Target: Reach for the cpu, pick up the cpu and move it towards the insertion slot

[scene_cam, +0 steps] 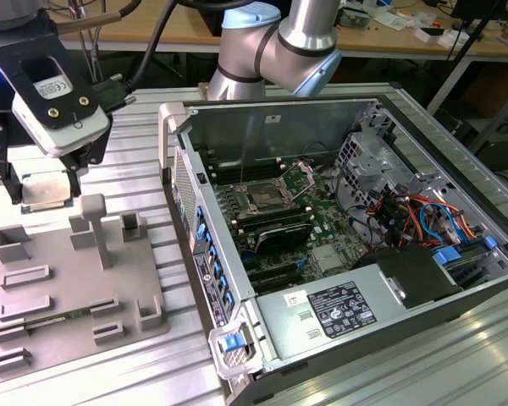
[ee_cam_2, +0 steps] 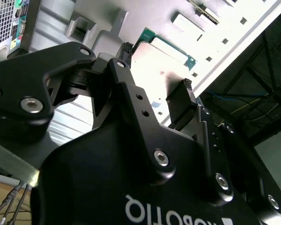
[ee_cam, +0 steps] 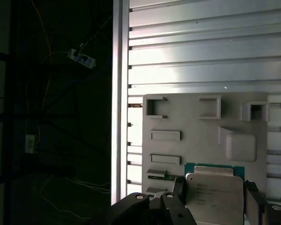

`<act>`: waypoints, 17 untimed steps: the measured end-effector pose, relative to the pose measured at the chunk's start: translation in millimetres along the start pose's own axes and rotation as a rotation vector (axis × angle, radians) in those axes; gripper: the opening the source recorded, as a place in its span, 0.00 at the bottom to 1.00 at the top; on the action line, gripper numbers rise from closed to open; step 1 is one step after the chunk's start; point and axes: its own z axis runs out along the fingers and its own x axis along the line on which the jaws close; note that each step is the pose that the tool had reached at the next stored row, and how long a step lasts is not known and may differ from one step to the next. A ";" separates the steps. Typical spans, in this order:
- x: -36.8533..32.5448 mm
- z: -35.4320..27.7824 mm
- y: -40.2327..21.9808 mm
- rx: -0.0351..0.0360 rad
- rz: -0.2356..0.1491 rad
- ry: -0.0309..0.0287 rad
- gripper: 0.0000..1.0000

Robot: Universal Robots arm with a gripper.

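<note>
Gripper: the black two-fingered gripper (scene_cam: 45, 188) hangs at the upper left of the exterior view. Its jaws are narrowed onto the cpu, one on each of two opposite edges.
Fingers: in both wrist views the dark fingers (ee_cam_2: 180, 101) (ee_cam: 253, 199) flank the chip and lie against its sides.
Cpu: the small flat square cpu (scene_cam: 42, 193) has a silvery metal top and a thin green rim. It sits level between the jaws, over the far edge of the grey tray. The rim and pale top show in the second wrist view (ee_cam_2: 164, 58), the metal top in the first wrist view (ee_cam: 210, 197). It is clear of the tray, not touching it.
Tray: the flat grey plastic tray with raised blocks and shallow pockets (scene_cam: 59, 313) (ee_cam: 196, 150) lies at the lower left of the exterior view, with a tall grey post (scene_cam: 93, 222) near the held chip.
Worktop: the ribbed aluminium worktop (scene_cam: 135, 144) (ee_cam: 201, 51) carries the tray and the computer.
Computer: the open grey metal computer case (scene_cam: 271, 110) fills the centre and right of the exterior view, with a green motherboard (scene_cam: 326, 222) inside.
Insertion slot: the square silver-framed insertion slot with a dark centre (scene_cam: 262, 200) sits on the motherboard, near the middle of the exterior view, well apart from the gripper.
Arm: the silver and pale blue robot arm (scene_cam: 275, 38) stands at the top centre of the exterior view, behind the case.
</note>
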 end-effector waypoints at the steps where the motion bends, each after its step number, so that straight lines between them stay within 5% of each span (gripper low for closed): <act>1: 0.0 -0.8 0.0 0.0000 0.000 0.0001 0.55; 17: -2.6 -5.9 -0.1 0.0000 0.000 0.0000 0.55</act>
